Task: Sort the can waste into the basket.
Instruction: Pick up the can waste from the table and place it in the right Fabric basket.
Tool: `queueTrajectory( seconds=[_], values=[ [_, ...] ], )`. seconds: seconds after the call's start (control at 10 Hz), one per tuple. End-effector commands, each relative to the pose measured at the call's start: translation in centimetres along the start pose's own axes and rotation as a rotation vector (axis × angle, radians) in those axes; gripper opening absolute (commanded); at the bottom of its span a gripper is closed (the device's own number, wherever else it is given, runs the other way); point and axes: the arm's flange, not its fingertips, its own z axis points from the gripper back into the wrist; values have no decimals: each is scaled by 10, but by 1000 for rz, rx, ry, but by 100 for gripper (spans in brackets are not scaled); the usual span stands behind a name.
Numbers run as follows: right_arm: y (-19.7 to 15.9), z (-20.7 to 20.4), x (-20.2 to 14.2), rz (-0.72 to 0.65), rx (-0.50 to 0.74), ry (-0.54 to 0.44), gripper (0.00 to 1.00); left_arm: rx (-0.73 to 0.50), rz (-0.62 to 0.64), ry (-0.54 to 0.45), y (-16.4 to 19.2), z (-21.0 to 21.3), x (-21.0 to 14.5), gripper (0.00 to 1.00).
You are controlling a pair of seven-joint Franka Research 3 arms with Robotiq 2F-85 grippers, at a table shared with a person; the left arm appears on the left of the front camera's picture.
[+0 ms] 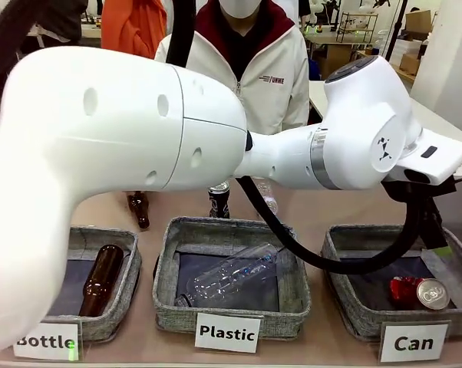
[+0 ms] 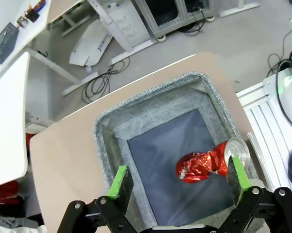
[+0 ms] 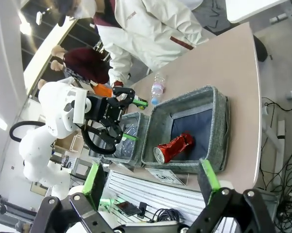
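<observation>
A crushed red can point(image 1: 417, 292) lies on its side in the grey "Can" basket point(image 1: 344, 244) at the right. My left gripper point(image 2: 177, 182) hangs open just above that basket point(image 2: 151, 97), and the red can point(image 2: 203, 165) lies free below, nearer one green pad. In the front view the left arm reaches across to the right, and the left gripper point(image 1: 434, 230) is partly hidden behind the arm. A black can point(image 1: 219, 201) stands on the table behind the middle basket. My right gripper point(image 3: 151, 177) is open and holds nothing; it looks from farther off at the basket point(image 3: 219, 116), the red can point(image 3: 172, 147) and the left gripper point(image 3: 135, 120).
The "Plastic" basket point(image 1: 166, 287) holds a clear bottle point(image 1: 231, 274). The "Bottle" basket point(image 1: 127, 245) holds a brown bottle point(image 1: 102, 280). Another brown bottle point(image 1: 139, 208) and a clear bottle point(image 1: 266, 196) lie behind them. A person point(image 1: 250, 69) stands at the far side.
</observation>
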Motion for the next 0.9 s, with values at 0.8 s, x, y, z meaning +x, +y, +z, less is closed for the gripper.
queueTrajectory(
  seconds=[0.8],
  values=[
    [99,-225,-6,77,302,429,100,4,122,-96,-86,176,-91,100]
  ],
)
